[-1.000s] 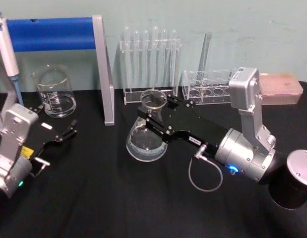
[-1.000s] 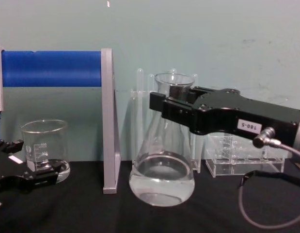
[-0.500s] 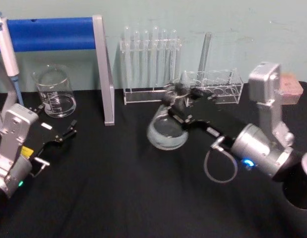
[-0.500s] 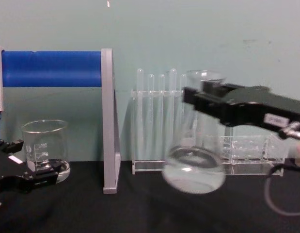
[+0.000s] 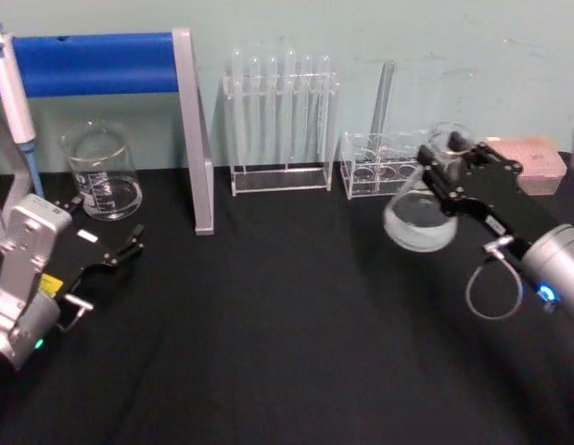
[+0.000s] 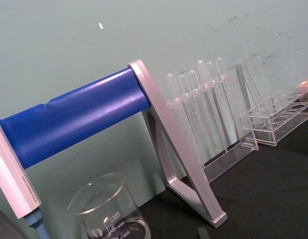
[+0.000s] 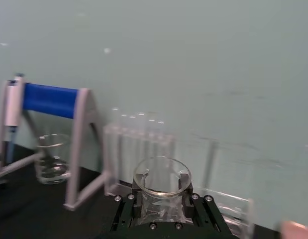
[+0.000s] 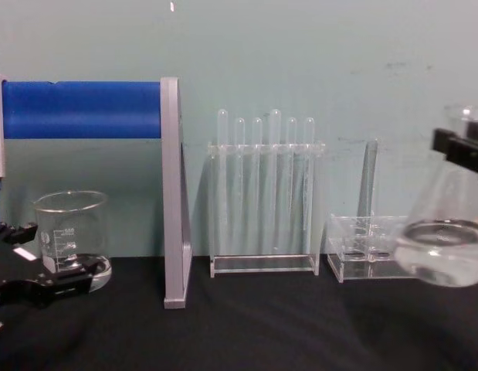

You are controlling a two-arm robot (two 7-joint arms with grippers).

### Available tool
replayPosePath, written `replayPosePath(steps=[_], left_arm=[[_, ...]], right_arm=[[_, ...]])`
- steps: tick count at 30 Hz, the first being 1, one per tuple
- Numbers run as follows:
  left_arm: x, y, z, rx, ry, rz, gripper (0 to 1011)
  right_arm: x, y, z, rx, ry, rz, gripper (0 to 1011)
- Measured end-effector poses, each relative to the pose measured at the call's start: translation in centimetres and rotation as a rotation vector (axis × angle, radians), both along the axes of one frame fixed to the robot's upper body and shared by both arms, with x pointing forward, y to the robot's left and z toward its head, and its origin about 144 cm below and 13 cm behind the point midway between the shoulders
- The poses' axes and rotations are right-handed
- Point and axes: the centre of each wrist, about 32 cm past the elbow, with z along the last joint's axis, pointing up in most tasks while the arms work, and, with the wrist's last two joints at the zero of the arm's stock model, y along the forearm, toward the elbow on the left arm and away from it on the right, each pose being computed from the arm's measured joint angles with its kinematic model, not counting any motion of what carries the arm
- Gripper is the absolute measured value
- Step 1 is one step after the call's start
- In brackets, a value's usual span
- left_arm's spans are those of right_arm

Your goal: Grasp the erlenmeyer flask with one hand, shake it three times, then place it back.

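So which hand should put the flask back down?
The right. The right hand grips the erlenmeyer flask at its neck; the left hand sits open, far off near the beaker, holding nothing.

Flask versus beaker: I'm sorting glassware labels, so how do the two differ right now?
The flask is cone-shaped with a narrow neck; the beaker is straight-sided and wide-mouthed. The flask is held off the table in the right gripper, clamped at its neck; the beaker stands upright on it. Both are clear glass holding a little clear liquid.
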Motion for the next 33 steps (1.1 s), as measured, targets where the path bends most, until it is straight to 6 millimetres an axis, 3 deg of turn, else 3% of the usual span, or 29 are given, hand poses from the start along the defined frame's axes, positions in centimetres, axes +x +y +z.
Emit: replayPosePath(steps=[8, 15, 33], left_arm=[[0.0, 0.0, 0.0, 0.000, 0.000, 0.000, 1001], [0.0, 0.0, 0.0, 0.000, 0.000, 0.000, 1001], [0.0, 0.0, 0.0, 0.000, 0.000, 0.000, 1001]], right_arm=[[-0.6, -1.1, -0.1, 0.006, 0.008, -0.081, 449], [-0.2, -0.7, -0.1, 0.007, 0.014, -0.052, 449], [1.5, 4.8, -0.4, -0.021, 0.041, 0.352, 449]])
